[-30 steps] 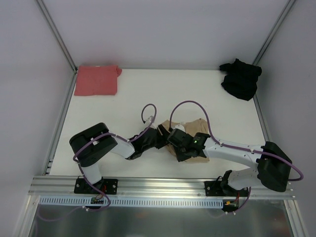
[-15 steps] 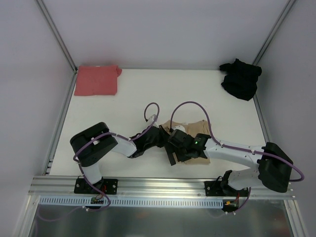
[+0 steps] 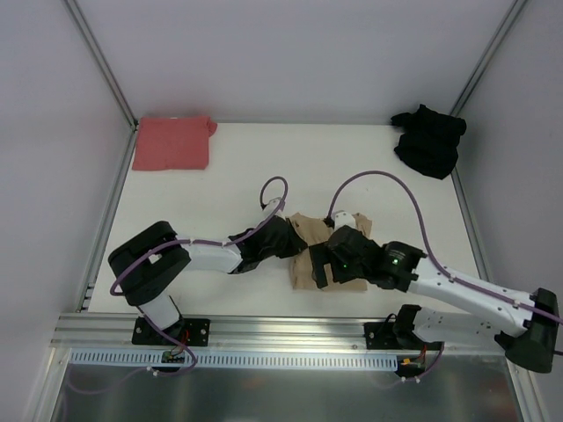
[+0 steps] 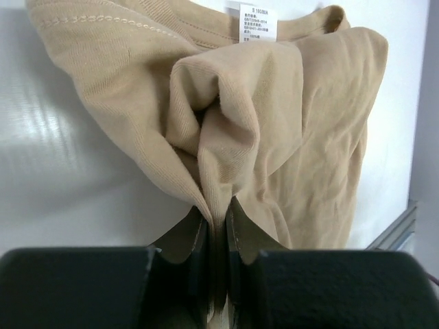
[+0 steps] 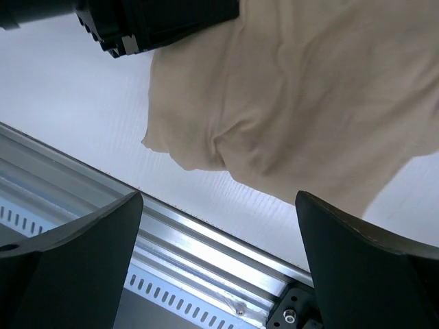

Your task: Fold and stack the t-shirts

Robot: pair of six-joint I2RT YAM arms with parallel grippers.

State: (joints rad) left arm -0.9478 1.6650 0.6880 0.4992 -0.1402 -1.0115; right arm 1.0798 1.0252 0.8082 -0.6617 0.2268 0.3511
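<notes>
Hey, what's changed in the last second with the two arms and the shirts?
The left arm's jaws closed on a bunched fold of the tan shirt. The right arm opened its jaws wide over the same shirt, and its rear link swung out to the right. The salmon shirt and the black shirt stayed in the far corners.

tan shirt (image 3: 301, 268) partly hidden beneath right arm (image 3: 457, 286), label (image 4: 259, 22) print illegible

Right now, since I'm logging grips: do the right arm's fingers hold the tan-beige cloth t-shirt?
No, the right fingers stand wide apart, not pinching the tan-beige cloth t-shirt beyond them.
</notes>
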